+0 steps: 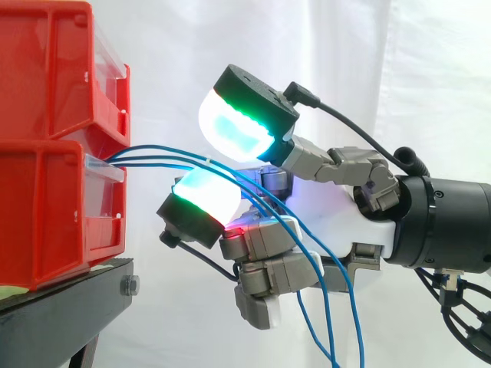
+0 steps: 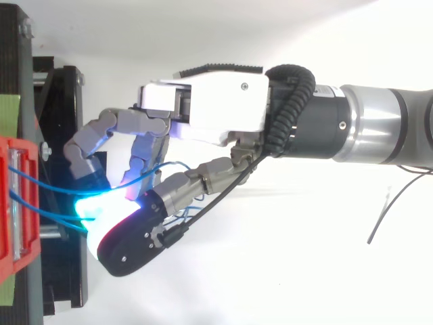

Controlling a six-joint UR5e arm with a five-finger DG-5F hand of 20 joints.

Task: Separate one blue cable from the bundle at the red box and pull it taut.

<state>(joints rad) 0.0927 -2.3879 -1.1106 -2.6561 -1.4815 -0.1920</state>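
My hand (image 2: 216,108) is curled round the blue cables (image 1: 146,156), its pads (image 1: 230,126) set close above and below them to single one out. They run slack from the red box (image 1: 46,215) at left; nothing is taut yet.

bins (image 1: 46,192) on stand (image 1: 69,295), cables (image 1: 157,156) to right

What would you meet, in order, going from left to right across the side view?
Red bins → blue cables leaving the bins → hand → arm's black wrist.
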